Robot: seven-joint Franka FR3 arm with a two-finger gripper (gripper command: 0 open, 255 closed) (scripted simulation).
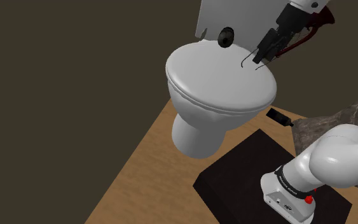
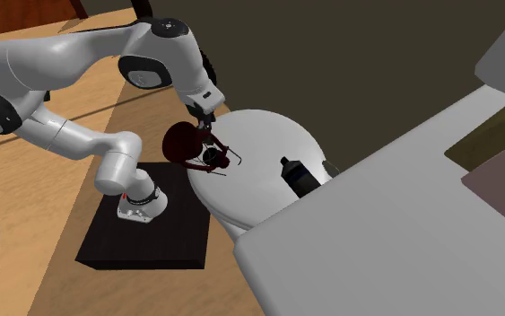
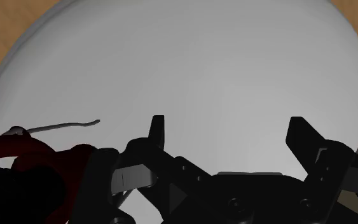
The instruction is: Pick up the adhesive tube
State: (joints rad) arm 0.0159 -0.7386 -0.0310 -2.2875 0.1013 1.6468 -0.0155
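Observation:
The adhesive tube (image 1: pixel 225 37) is a small black object standing at the back of the closed white toilet lid (image 1: pixel 215 76), close to the tank. From the second exterior view the tube (image 2: pixel 295 177) rises dark against the lid's near end. My black gripper (image 1: pixel 262 56) hovers just above the lid, toward the shoulder view's right of the tube and apart from it. In the wrist view the gripper (image 3: pixel 229 130) is open, its fingers (image 3: pixel 158 130) spread wide over bare lid (image 3: pixel 222 70) with nothing between them.
The white tank (image 1: pixel 234 16) stands behind the tube. A small black object (image 1: pixel 278 117) lies beside a rock-like mass (image 1: pixel 336 121). The black stand (image 1: pixel 247 172) sits on the wood floor (image 1: pixel 139 172). A grey counter (image 2: pixel 403 224) fills the second exterior view's right.

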